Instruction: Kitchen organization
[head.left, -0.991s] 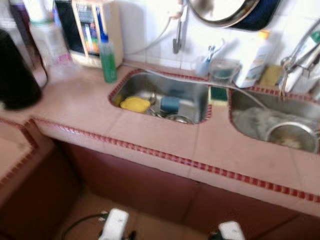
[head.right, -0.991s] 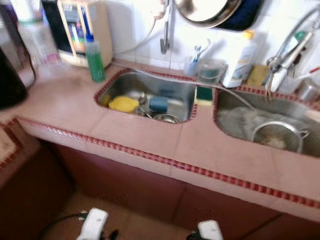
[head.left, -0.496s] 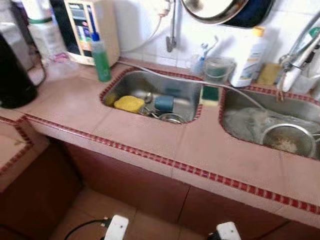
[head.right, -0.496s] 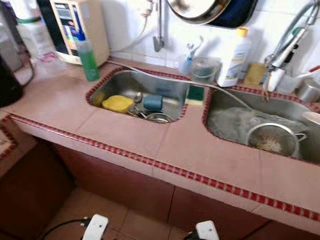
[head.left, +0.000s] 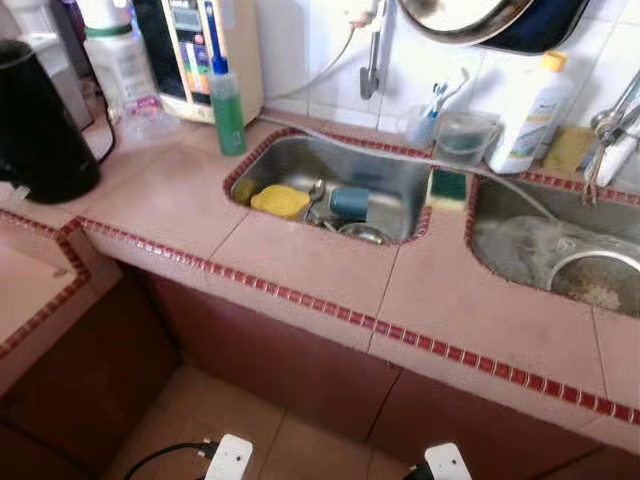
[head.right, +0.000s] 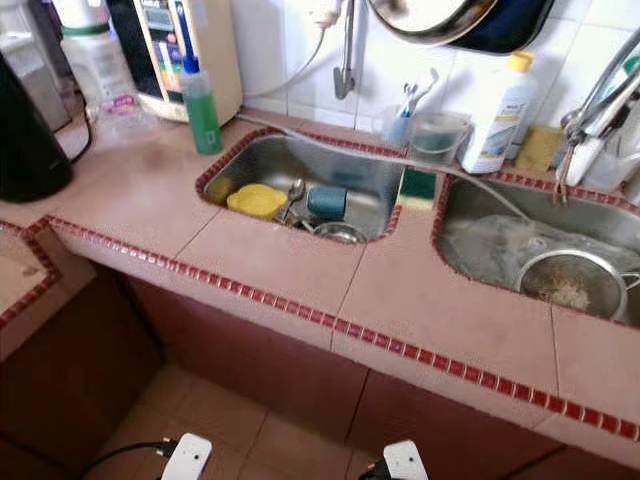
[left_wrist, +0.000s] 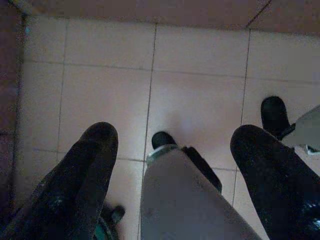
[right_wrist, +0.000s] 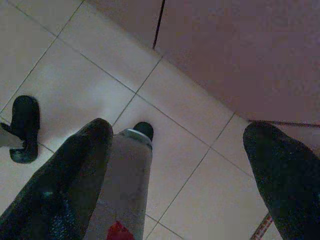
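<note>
L gripper (left_wrist: 172, 150) & R gripper (right_wrist: 175, 145) are moving over floor tiles (left_wrist: 195, 95), fingers spread wide, nothing held; sink (head.left: 335, 185) is seen well above.

Pink tiled counter (head.left: 300, 260) — white wall (head.left: 300, 50)

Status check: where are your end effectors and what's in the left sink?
Both end effectors open, hanging over floor tiles. Left sink holds yellow sponge, blue cup, spoon. Nothing grasped.

Pink tiled counter (head.left: 300, 255) with red mosaic edging, two steel sinks set in.
On it: black kettle (head.left: 38, 125), green bottle (head.left: 227, 108), water purifier (head.left: 205, 45), white bottle (head.left: 530, 112), green sponge (head.left: 448, 186).
</note>
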